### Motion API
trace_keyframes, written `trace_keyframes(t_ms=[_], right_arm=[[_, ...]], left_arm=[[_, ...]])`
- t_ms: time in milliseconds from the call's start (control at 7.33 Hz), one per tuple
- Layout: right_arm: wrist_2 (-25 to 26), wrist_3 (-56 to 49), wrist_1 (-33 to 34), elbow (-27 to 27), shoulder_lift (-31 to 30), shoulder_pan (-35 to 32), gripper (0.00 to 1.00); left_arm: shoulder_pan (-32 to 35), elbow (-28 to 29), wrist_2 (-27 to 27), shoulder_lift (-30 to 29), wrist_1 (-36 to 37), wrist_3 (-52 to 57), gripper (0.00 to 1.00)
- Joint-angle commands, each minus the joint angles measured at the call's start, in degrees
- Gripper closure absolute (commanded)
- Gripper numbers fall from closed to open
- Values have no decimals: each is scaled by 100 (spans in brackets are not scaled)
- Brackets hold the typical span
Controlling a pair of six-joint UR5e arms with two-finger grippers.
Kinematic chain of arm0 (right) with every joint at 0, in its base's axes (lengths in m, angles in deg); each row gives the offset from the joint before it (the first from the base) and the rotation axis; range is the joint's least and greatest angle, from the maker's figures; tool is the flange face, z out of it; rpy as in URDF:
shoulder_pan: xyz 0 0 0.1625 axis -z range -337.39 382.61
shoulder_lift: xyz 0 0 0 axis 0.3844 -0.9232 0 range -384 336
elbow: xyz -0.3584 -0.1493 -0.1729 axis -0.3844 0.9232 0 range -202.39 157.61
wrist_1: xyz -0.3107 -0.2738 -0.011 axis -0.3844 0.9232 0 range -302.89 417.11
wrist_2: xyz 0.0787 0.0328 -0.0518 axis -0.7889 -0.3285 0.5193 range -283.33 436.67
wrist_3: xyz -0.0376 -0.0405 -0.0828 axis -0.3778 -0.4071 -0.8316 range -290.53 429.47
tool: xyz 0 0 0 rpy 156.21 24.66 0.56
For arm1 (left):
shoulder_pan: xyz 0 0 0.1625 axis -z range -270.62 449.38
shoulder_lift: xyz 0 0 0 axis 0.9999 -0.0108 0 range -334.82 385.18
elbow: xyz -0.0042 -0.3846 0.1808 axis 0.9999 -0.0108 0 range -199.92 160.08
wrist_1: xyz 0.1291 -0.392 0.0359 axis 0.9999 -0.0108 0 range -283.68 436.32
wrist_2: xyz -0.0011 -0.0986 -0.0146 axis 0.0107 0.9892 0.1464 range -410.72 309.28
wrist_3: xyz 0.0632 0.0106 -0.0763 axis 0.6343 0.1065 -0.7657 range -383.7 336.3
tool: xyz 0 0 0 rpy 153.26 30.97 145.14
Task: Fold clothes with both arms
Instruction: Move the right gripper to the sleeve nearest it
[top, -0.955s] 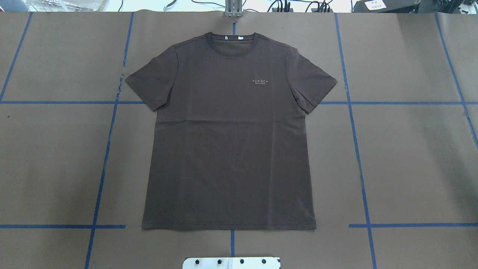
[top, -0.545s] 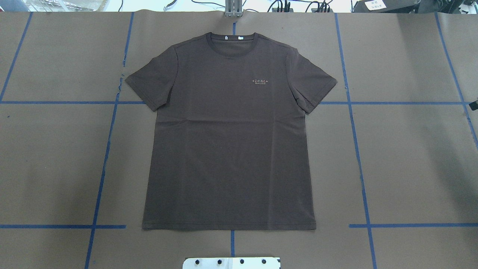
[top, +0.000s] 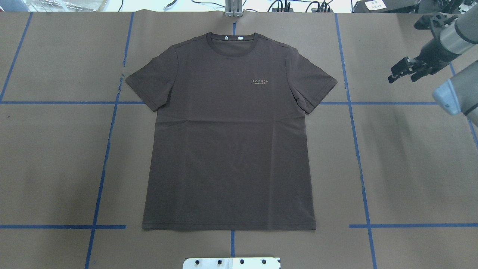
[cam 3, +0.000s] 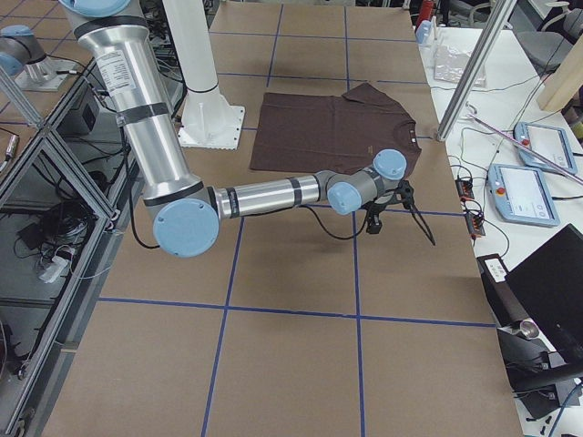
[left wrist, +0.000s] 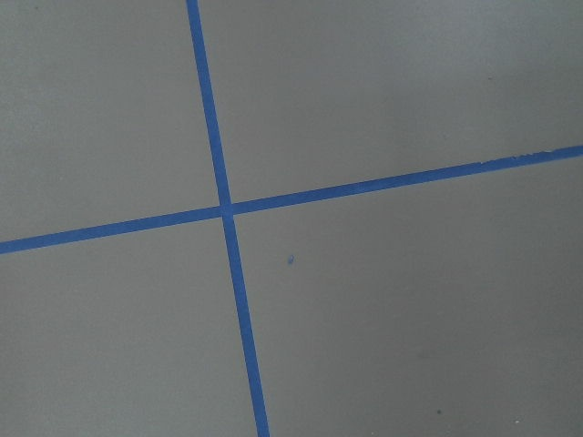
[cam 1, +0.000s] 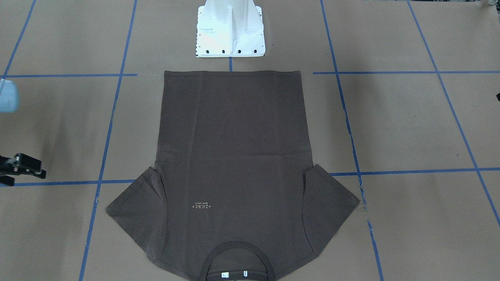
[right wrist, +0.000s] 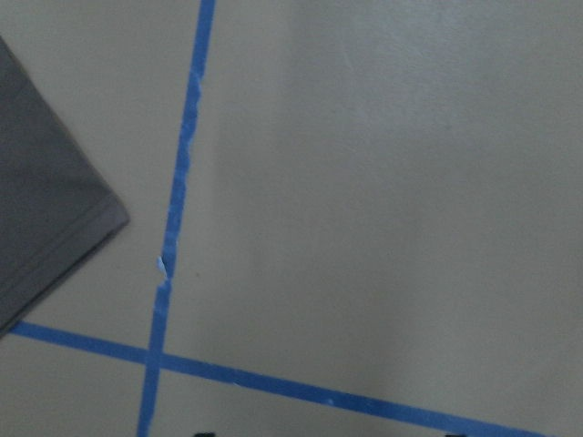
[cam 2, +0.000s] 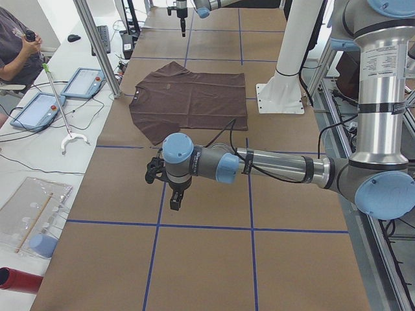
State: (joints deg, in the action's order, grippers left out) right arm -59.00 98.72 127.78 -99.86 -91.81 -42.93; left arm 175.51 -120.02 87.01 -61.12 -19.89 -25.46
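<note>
**One T-shirt laid flat, unfolded; two arms off the cloth**

- Front-facing view: T-shirt (cam 1: 234, 148) flat and print up. Its hem is toward the white pedestal (cam 1: 230, 35) and its collar away from it. Right gripper (cam 1: 23, 175) at the frame edge, jaws apart, empty, well clear of the nearest sleeve (cam 1: 133, 218).
- Overhead view: right gripper (top: 401, 77) out beyond the sleeve on its side. Left gripper absent.
- Left-end view: left gripper (cam 2: 175, 202) above the bare table cover (cam 2: 207, 259), well apart from the shirt. Jaw state cannot be told.
- Left wrist view: crossing tape lines (left wrist: 228, 209) only.
- Right wrist view: one sleeve corner just beside tape.

Risks, as judged: folding is not begun. Uneven arrival of the two arms could skew the crease. A shallow pinch could lift the top layer alone. A deep one could snag the table cover.
</note>
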Motion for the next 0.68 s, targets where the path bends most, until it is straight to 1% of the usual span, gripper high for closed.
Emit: trace_keyframes(t_ms=[0, 136, 273, 409, 545], right_arm=[[381, 231, -1, 590, 733, 461, 31], [505, 701, -10, 783, 1004, 602, 25], [958, 1532, -271, 820, 1050, 821, 10], [1328, 2254, -961, 1082, 1051, 1023, 8], [1402, 2792, -1359, 1258, 1086, 1147, 8]], left_arm=[[0, -54, -18, 17, -2, 0, 0], [0, -54, -9, 9, -2, -9, 0], [0, -72, -18, 0, -2, 0, 0], [0, -63, -18, 0, -2, 9, 0], [0, -63, -18, 0, -2, 9, 0]])
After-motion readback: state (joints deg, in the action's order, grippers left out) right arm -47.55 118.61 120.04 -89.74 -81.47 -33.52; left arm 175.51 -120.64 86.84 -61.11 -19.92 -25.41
